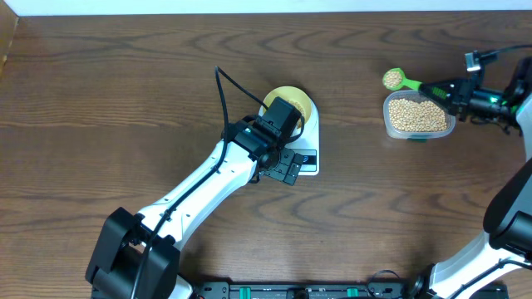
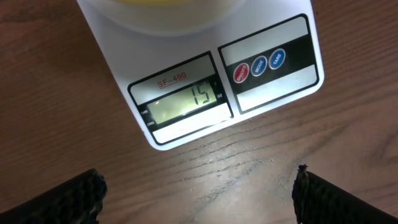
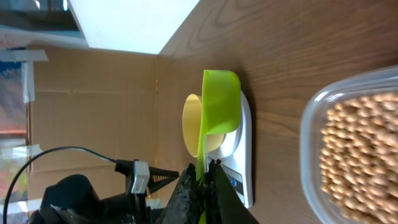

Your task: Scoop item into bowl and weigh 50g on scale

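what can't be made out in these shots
- What the bowl holds: overhead, the left hand covers most of it; left wrist view, the top edge crops it.
- Inside the scoop: right wrist view shows only its outer wall.
- The tub: right wrist view, blurred and cut by the right edge.
- Small labels on the scale display: left wrist view, too small to read.

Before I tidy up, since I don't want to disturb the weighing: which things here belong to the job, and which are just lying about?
Job in hand:
scale; pale-yellow bowl on it; beans in the clear tub; green scoop, clamped in the right gripper; left gripper, open above the scale.

Lying about:
cardboard in the background.
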Tool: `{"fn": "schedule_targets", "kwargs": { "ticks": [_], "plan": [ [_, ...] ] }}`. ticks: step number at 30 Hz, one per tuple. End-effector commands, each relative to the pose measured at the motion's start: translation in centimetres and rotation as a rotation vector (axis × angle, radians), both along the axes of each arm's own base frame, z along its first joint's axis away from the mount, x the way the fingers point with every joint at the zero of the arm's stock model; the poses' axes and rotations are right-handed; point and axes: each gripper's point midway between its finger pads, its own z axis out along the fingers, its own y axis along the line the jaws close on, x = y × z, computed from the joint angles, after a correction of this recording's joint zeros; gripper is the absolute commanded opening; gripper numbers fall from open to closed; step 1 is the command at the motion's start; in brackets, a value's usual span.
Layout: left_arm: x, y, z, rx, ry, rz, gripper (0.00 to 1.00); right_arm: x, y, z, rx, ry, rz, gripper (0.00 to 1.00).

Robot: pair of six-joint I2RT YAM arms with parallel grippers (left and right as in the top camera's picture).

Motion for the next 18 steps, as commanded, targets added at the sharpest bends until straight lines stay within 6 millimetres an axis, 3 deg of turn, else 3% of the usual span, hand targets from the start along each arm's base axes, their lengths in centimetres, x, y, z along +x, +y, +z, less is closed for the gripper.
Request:
{"fn": "schedule_targets", "kwargs": {
  "ticks": [1,18],
  "plan": [
    [0.0,0.2,-0.1,0.011,-0.002,0.011,0.98,0.2,1.4,0.1,0.052,0.026,0.023,0.01],
    [0.0,0.2,-0.1,0.010,-0.002,0.011,0.98,1.2,7.2,0.6,0.055,0.007,0.137,0.01]
  ]
}}
